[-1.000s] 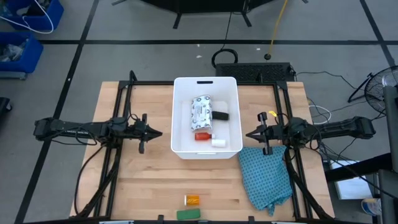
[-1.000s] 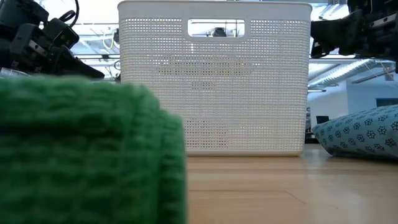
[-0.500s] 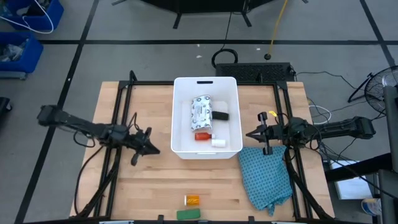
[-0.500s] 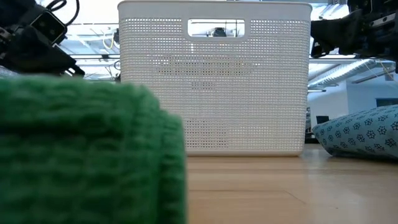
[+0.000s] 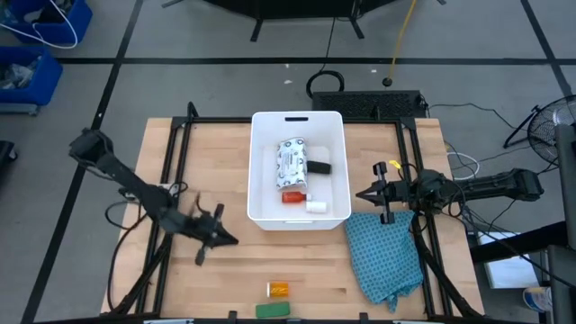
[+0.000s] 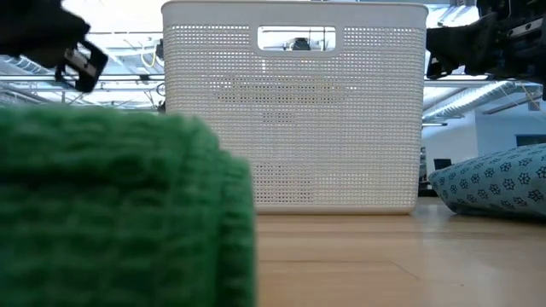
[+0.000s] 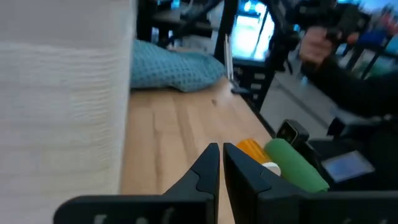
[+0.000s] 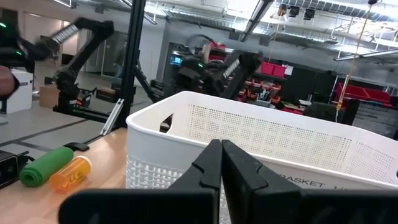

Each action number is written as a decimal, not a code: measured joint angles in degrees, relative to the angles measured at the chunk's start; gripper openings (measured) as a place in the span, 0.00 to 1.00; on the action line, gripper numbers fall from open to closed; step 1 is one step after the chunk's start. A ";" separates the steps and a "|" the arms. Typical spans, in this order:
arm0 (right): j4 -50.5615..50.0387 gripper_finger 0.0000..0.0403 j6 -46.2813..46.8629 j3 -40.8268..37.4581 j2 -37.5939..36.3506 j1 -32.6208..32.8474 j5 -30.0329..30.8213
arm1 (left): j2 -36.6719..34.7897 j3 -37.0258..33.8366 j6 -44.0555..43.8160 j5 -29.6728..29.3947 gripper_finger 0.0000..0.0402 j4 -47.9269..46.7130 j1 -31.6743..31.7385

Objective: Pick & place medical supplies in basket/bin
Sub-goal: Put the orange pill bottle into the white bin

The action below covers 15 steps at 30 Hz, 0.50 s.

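The white basket (image 5: 299,214) stands mid-table and holds the white patterned packet (image 5: 291,164), the black block (image 5: 319,167), the red bottle (image 5: 293,196) and the white little bottle (image 5: 316,206). The orange vial (image 5: 278,289) and the green rolled wrap (image 5: 273,310) lie on the wood at the near edge. My left gripper (image 5: 234,240) is shut, hangs over bare wood left of the basket's near corner, and points toward the vial (image 7: 252,149) and the wrap (image 7: 295,165). My right gripper (image 5: 360,195) is shut and waits right of the basket.
The teal cloth (image 5: 385,256) lies crumpled at the table's near right, under the right arm. In the low view the green wrap (image 6: 111,213) fills the foreground in front of the basket (image 6: 294,111). Bare wood lies between the left gripper and the vial.
My left arm has swung toward the table's near edge, carrying its gripper from beside the basket's left wall to past its near left corner, closer to the orange vial. The gripper has turned to point slantwise toward the near right. The right arm has kept still.
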 joint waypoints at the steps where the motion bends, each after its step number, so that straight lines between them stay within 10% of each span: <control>1: 0.00 0.00 -0.04 0.00 0.00 0.00 0.00 | 2.25 2.67 -0.03 -0.63 0.06 -1.99 -0.90; 15: -0.02 0.00 1.65 -0.02 0.00 0.00 4.22 | 27.01 42.86 -2.80 -6.07 0.06 -40.38 -4.53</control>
